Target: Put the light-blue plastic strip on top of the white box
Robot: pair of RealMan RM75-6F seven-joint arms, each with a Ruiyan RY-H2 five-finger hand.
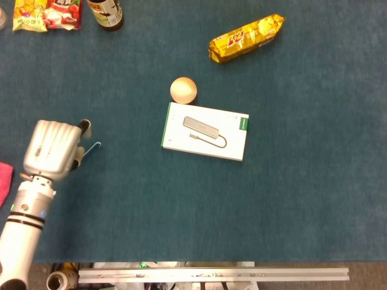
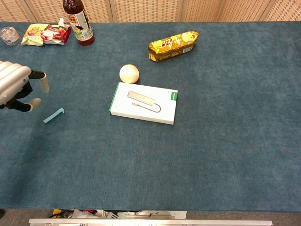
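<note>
The light-blue plastic strip (image 2: 53,115) lies flat on the blue tablecloth at the left, and most of it, with the hooked end (image 1: 95,145), shows past my hand in the head view. My left hand (image 1: 54,148) hovers over and just left of it, fingers apart and holding nothing; the chest view shows the left hand (image 2: 18,88) up and to the left of the strip, apart from it. The white box (image 1: 205,131) with a printed grey adapter lies in the middle of the table, also seen as the white box (image 2: 144,103). My right hand is out of sight.
A beige ball (image 1: 183,90) touches the box's far edge. A yellow snack pack (image 1: 246,37) lies behind it to the right. A dark bottle (image 2: 78,21) and a snack bag (image 2: 47,34) stand at the back left. A pink cloth (image 1: 5,183) peeks in at the left edge.
</note>
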